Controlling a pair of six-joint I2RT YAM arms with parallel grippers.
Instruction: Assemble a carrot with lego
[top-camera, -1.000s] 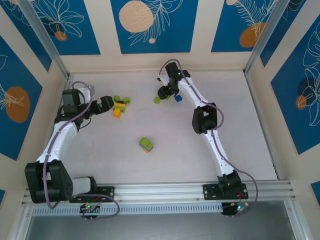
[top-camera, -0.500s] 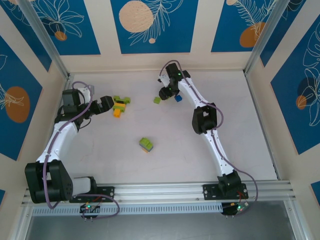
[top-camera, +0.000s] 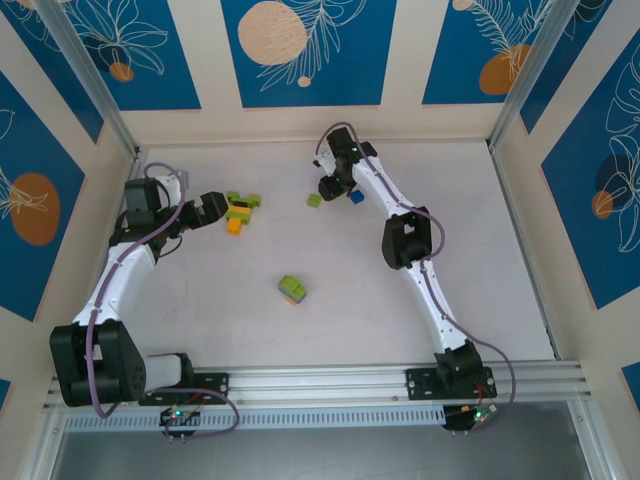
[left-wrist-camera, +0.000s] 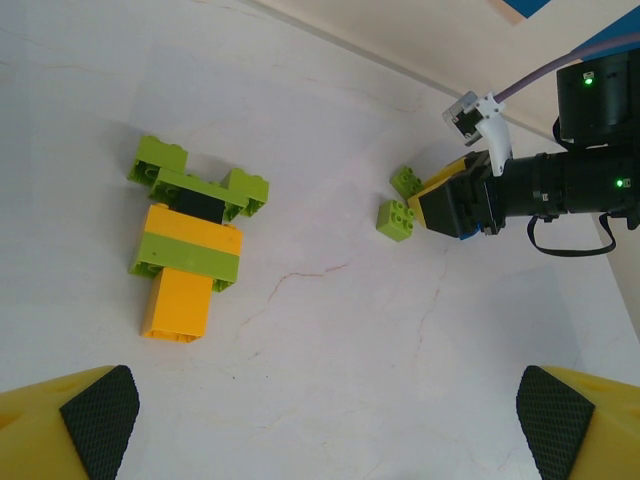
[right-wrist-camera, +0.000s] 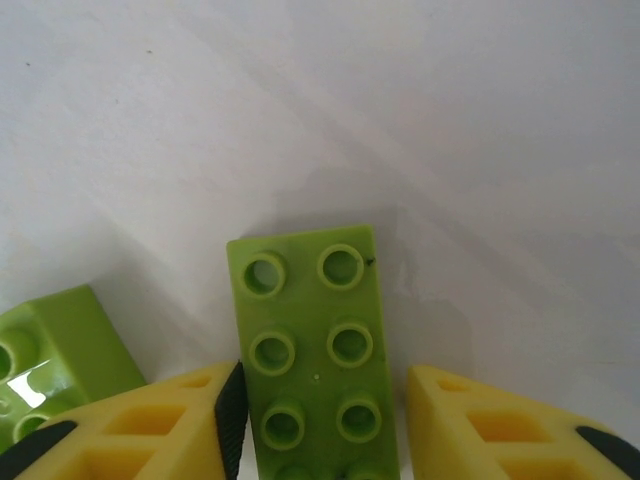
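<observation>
The left gripper (left-wrist-camera: 325, 425) gapes wide, with the part-built carrot of orange and lime green studded plastic bricks (left-wrist-camera: 185, 250) at its 11 o'clock. The right gripper (right-wrist-camera: 320, 425) straddles a lime green oblong studded plastic brick (right-wrist-camera: 310, 340) without clamping it. The brick's long axis runs 6 to 12, with a gap on its 3 o'clock side.

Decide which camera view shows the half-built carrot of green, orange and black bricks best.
The left wrist view: the half-built carrot lies large and unblocked, every brick layer distinct. The top external view shows it as a small green and orange patch just ahead of the left gripper.
</observation>
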